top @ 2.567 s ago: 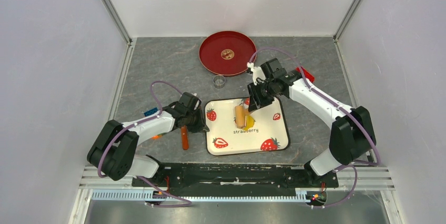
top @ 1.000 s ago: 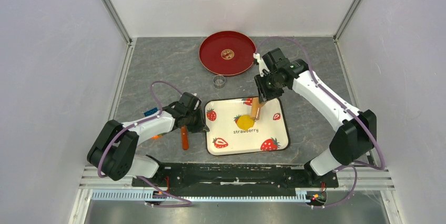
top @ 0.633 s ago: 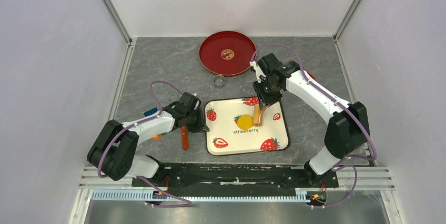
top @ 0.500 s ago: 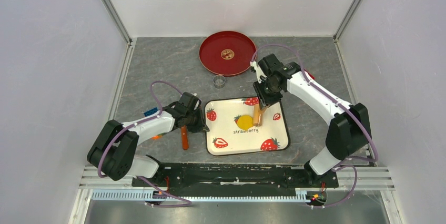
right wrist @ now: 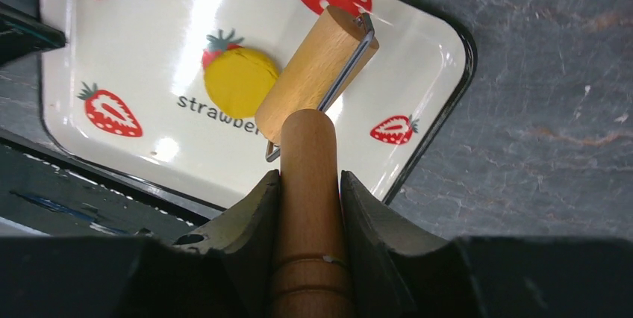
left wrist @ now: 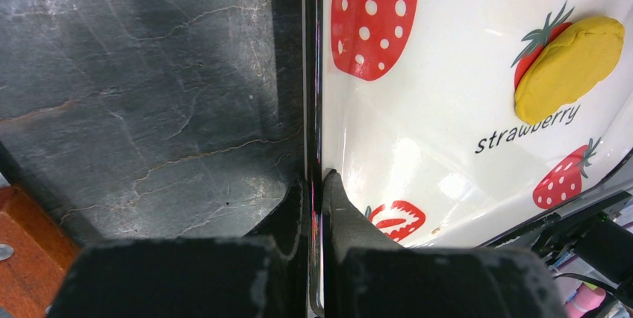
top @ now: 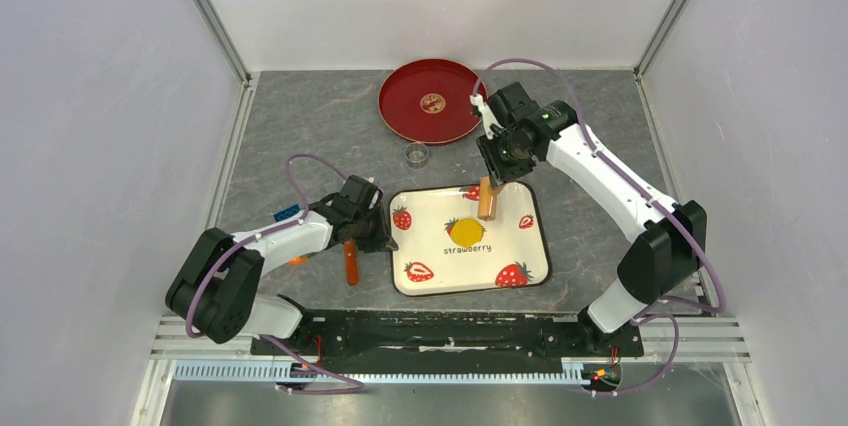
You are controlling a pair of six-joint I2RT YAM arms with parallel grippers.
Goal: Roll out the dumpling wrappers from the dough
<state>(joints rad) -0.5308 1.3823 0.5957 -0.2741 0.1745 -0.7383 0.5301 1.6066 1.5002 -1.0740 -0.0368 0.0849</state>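
Note:
A flattened yellow dough piece (top: 467, 231) lies mid-tray on the white strawberry tray (top: 520, 256). My right gripper (top: 493, 168) is shut on the handle of a wooden roller (top: 487, 199), whose drum is over the tray's far edge, just beyond the dough. In the right wrist view the drum (right wrist: 313, 75) is beside the dough (right wrist: 239, 79), beyond my closed fingers (right wrist: 308, 176). My left gripper (top: 385, 239) is shut on the tray's left rim (left wrist: 314, 146). A small coin-like emblem is printed on the red plate (top: 400, 111).
A small metal ring (top: 417, 154) stands between the plate and the tray. An orange-handled tool (top: 350, 261) lies left of the tray by my left arm, and a blue object (top: 287, 213) lies beyond it. White walls enclose the table.
My right gripper has carried the roller off the dough, away towards the tray's far edge. The dough is now uncovered and looks flatter. The left arm has not moved.

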